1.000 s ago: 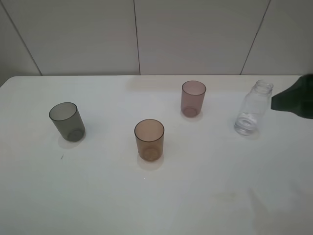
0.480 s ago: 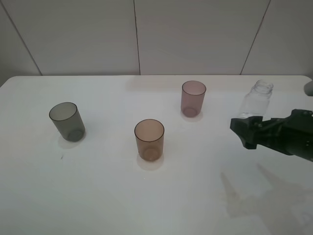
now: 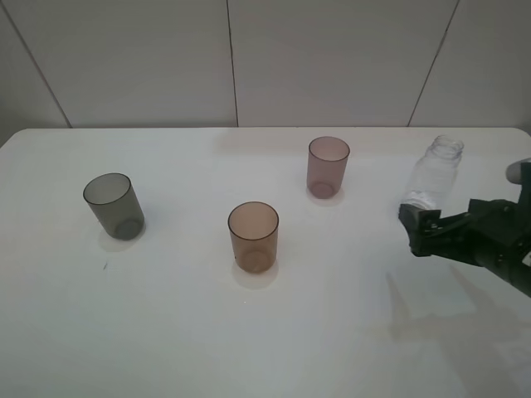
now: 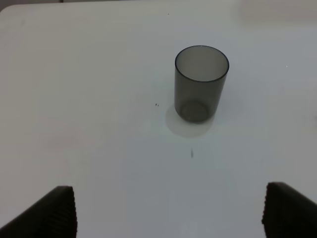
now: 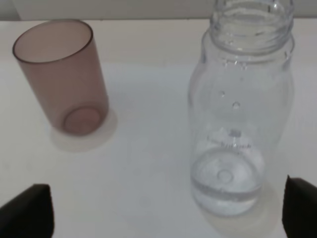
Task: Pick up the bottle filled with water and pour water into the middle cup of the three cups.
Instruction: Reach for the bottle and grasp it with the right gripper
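Observation:
The clear bottle (image 3: 436,177) stands upright and uncapped at the right of the table, with a little water in its bottom (image 5: 227,186). The amber-brown middle cup (image 3: 253,235) stands at the centre front. A smoky grey cup (image 3: 114,206) is at the left and a mauve-pink cup (image 3: 328,166) is behind the middle. My right gripper (image 3: 416,233) hovers just in front of the bottle, open, its jaws wider than the bottle and not touching it (image 5: 163,213). My left gripper (image 4: 173,218) is open over bare table, short of the grey cup (image 4: 200,83).
The white table (image 3: 166,332) ends at a white panelled wall (image 3: 249,58) behind the cups. In the right wrist view the pink cup (image 5: 64,74) stands apart from the bottle (image 5: 240,99).
My right gripper came in from the right edge and dropped in front of the bottle, then shifted slightly lower. The cups and the bottle have not moved.

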